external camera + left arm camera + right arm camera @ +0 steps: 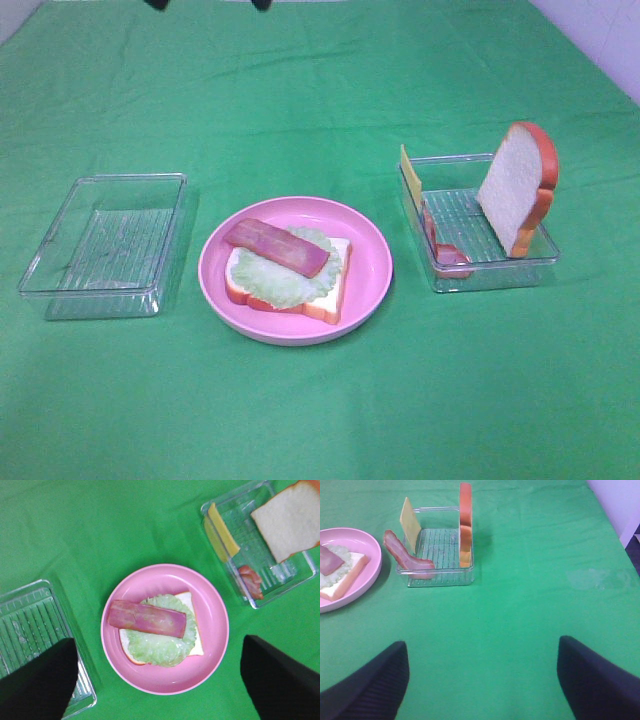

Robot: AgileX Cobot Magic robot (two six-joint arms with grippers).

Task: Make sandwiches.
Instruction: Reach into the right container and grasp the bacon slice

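Note:
An open sandwich lies on the pink plate [372,262]: a bread slice [328,292], lettuce [272,282] and one bacon strip [277,247] on top. In the right clear tray [500,272] a second bread slice [512,185] stands upright, a cheese square [410,176] leans on the left wall and a bacon strip [446,256] lies at the front. My left gripper [157,640] is open and empty, high above the plate. My right gripper [481,641] is open and empty over bare cloth, to the right of the tray [440,574].
An empty clear tray [105,240] stands left of the plate. Green cloth covers the whole table. Two dark arm parts [262,4] show at the far edge. A pale wall [600,30] borders the back right corner.

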